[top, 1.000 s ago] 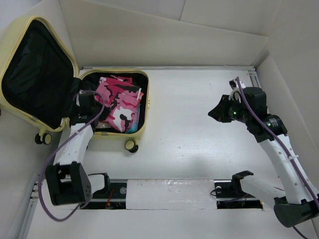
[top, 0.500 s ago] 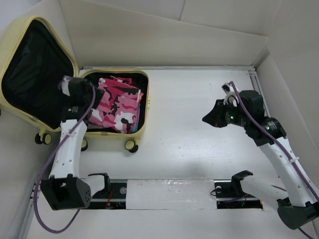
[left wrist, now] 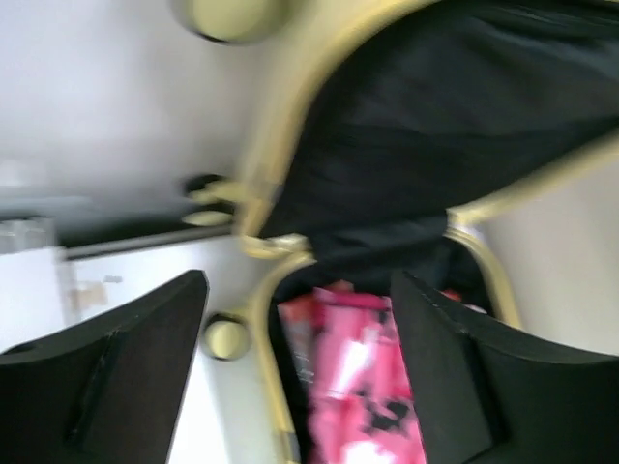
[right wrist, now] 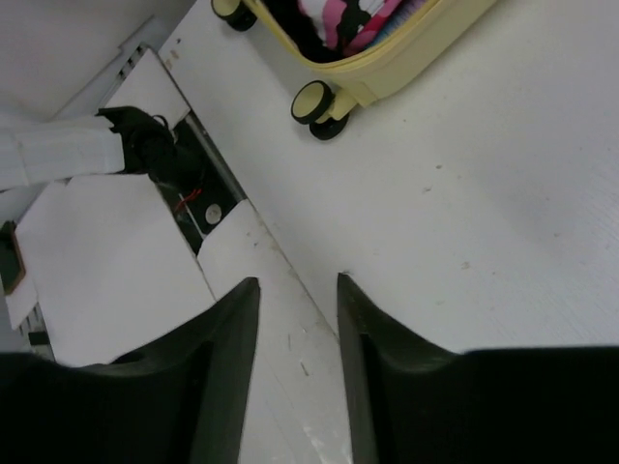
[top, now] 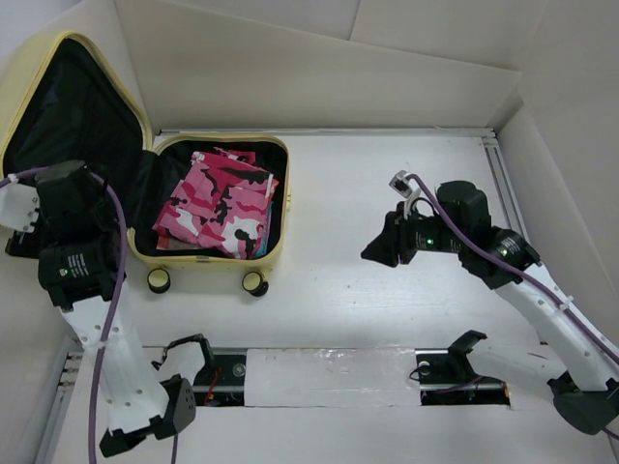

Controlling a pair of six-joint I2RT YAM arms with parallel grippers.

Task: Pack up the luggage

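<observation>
And the left arm is out of the case! A moment ago it was down over the pink camouflage clothes point(top: 218, 203); now it has swung wide to the left and sits in front of the raised lid point(top: 68, 106). The left claw point(left wrist: 300, 290) is spread wide with nothing in it, and its camera looks back past the hinge at the clothes below.

The luggage point(top: 213, 259) stays where it was, at the far left of the table point(top: 387, 174). Its base lies flat on its shell, its lid leans open against the left wall, and the clothes are folded inside.

On the other side, the right arm has slid in toward the middle. The right claw point(right wrist: 295, 290) is only narrowly parted, holds nothing, and hangs over bare table well apart from the case.

We read that as the loading being finished, since the clothes are in and both claws are free. The lid is still up, so closing it looks like the job left, and the left arm seems to be lining up for that.
</observation>
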